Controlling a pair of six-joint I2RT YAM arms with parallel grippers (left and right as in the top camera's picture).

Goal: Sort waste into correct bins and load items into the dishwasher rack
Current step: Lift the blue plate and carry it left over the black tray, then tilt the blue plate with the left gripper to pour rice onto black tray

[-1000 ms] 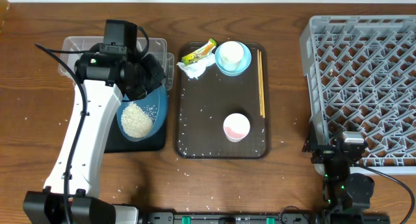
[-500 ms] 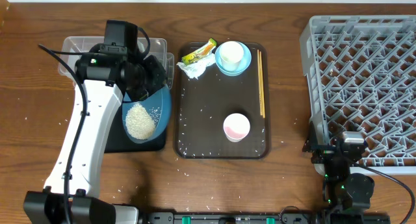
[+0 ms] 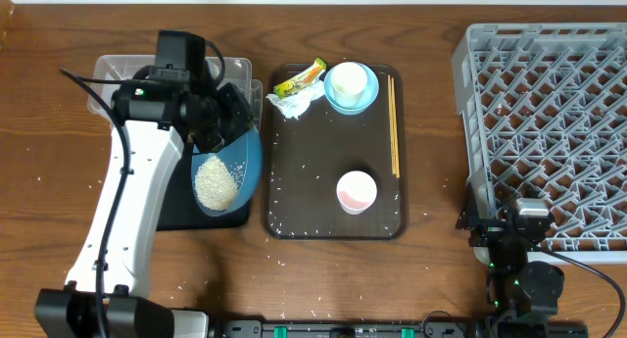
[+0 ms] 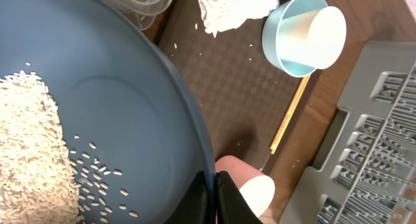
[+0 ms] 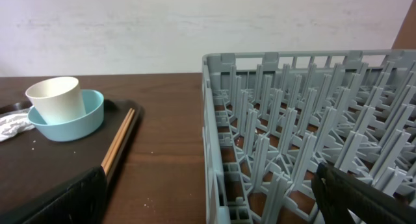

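Brown wooden worktop (image 3: 431, 103), seen from above, scattered with stray grains. Item one: dark blue dish (image 3: 243, 157), wide and shallow with a smooth matt inside, lying at nine o'clock of the brown serving tray (image 3: 313, 181) and hanging over the black tray (image 3: 181, 216). The left claw (image 4: 214, 198) pinches its rim, fingers pressed together on the thin edge. The dish looks tipped, probably so that the rice (image 3: 216, 179) slides out into the black tray below; the grains sit heaped toward its seven o'clock side, loose ones trailing behind. Clear tub (image 3: 113, 78) at twelve o'clock of the black tray, partly hidden by the arm. On the serving tray: yellow-green wrapper (image 3: 300, 79) and crumpled paper scrap (image 3: 294, 105) at eleven o'clock; light blue bowl (image 3: 363, 98) at one o'clock with a white cup (image 3: 350, 80) standing in it; chopsticks (image 3: 394, 122) along the three o'clock edge; pinkish cup (image 3: 357, 192) upright toward five o'clock. Grey lattice rack (image 3: 549, 113) at three o'clock of the worktop, nothing loaded. Right claw (image 5: 211, 198) spread wide, holding nothing, parked at the rack's seven o'clock corner, likely awaiting its turn.
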